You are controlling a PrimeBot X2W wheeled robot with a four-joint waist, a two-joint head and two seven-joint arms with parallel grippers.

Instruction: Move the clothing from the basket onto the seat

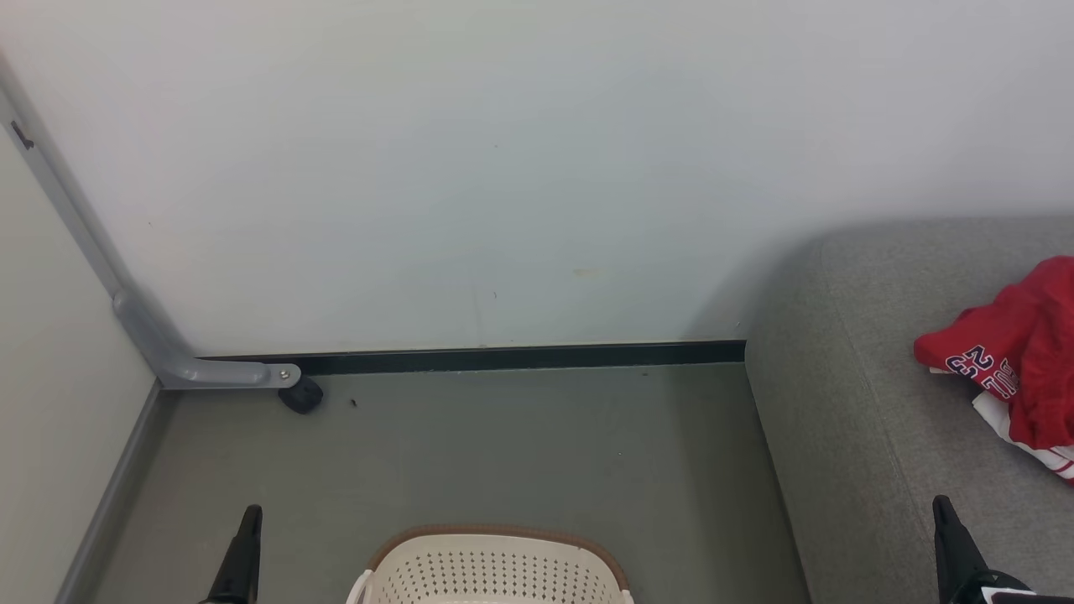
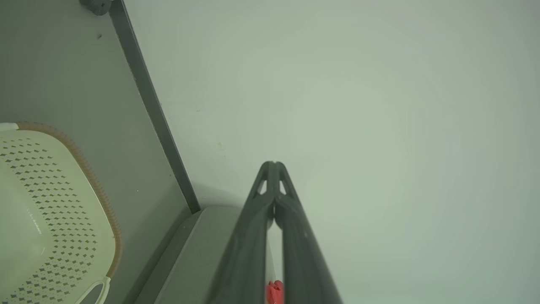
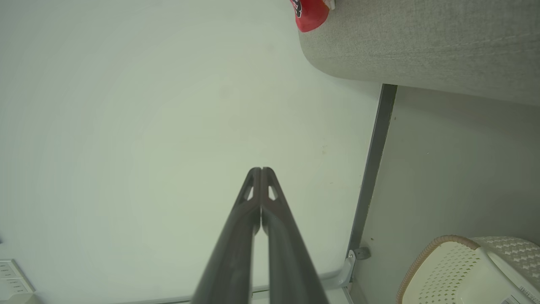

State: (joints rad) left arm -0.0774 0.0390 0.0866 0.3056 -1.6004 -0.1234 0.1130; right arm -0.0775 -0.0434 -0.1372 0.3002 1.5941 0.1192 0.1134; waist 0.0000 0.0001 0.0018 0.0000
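Head view: the clothing (image 1: 1019, 352), a crumpled red heap with white trim and a printed number 23, lies on the seat (image 1: 856, 419), set in from the seat edge that faces the basket and cut off by the right border of the view; a white-striped part of it spreads toward the near side of the cushion; the seat is a grey fabric cushion with a rounded corner against the wall (image 1: 520, 168); the basket (image 1: 495, 534), cream and perforated with a brown rim, stands on the grey floor (image 1: 537, 436) at the bottom border, apart from the seat with a strip of floor between them; just its far wall and rim show, so its contents cannot be told; the left gripper (image 1: 250, 513) rises at the lower left over the floor, beside the basket and clear of it; the right gripper (image 1: 944, 503) rises at the lower right over the seat, near the clothing but apart from it; a dark skirting strip (image 1: 520, 358) runs along the foot of the wall; a grey metal bracket (image 1: 168, 352) with a small black castor (image 1: 300, 394) sits in the floor's far left corner

Left wrist view: the two dark fingers are pressed together at the tips, gripping nothing

Right wrist view: the fingers likewise meet at the tips, empty, pointing at the bare wall
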